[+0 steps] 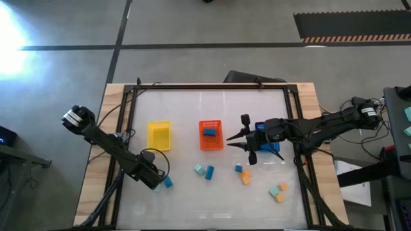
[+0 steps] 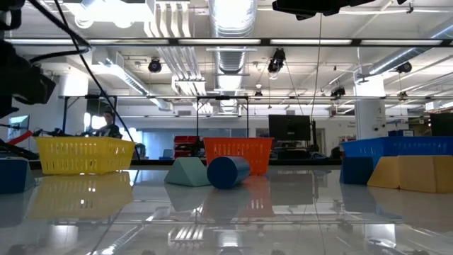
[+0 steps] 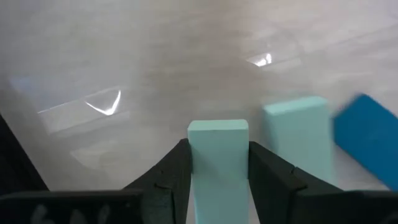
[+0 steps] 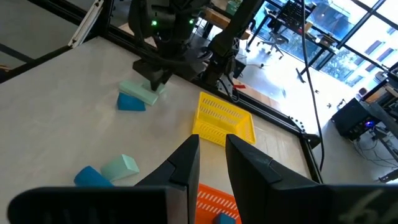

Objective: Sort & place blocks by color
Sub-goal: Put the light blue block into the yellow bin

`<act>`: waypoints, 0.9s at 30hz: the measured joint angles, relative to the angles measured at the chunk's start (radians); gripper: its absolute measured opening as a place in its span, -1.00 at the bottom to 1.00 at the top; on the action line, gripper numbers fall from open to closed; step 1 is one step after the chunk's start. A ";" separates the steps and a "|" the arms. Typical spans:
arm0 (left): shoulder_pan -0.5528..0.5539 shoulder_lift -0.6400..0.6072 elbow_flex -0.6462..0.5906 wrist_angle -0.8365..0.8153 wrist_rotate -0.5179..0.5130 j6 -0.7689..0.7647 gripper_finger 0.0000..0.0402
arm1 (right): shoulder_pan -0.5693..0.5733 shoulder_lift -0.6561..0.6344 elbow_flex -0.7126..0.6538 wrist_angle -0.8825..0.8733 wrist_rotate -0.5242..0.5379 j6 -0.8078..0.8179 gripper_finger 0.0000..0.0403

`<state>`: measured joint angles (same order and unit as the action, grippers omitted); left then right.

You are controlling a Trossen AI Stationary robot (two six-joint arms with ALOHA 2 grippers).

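My left gripper (image 1: 157, 181) points down at the table's near left, shut on a pale teal block (image 3: 217, 155). A second teal block (image 3: 297, 138) and a blue block (image 3: 368, 144) lie right beside it on the table. More blocks lie along the near side: teal (image 1: 199, 169), blue (image 1: 209, 173), blue (image 1: 238, 168), orange (image 1: 246, 177), then teal (image 1: 274, 191) and two orange ones (image 1: 281, 192). A blue block (image 1: 209, 132) lies in the orange basket (image 1: 210, 142). My right gripper (image 4: 211, 163) is held slightly open and empty, high between the orange and blue baskets. My left gripper pinches the pale teal block by two opposite sides (image 3: 194, 163) between its two fingers (image 3: 169, 174), which come from above and point down. The block's end shows beyond the fingertips. Whether it rests on the table or is lifted cannot be told.
A yellow basket (image 1: 159, 135) stands left of the orange one, and a blue basket (image 1: 271, 147) lies under my right arm. A black frame (image 1: 212, 86) runs around the glossy table top. Bare table lies at the near edge and the far side.
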<state>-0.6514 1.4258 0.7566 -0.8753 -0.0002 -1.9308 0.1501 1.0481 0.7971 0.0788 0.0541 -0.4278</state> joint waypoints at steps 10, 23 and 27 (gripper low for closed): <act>0.000 -0.001 0.167 -0.152 0.006 0.004 -0.45 | 0.000 0.000 0.000 0.000 0.000 -0.001 -0.66; 0.001 -0.001 0.383 -0.401 -0.045 0.026 -0.42 | 0.000 0.000 0.000 0.000 0.000 -0.002 -0.66; 0.002 -0.001 0.387 -0.404 -0.061 0.029 -0.41 | 0.000 0.000 0.000 0.000 0.000 -0.002 -0.66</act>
<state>-0.6495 1.4246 1.1436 -1.2793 -0.0612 -1.9017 0.1500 1.0481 0.7971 0.0788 0.0542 -0.4301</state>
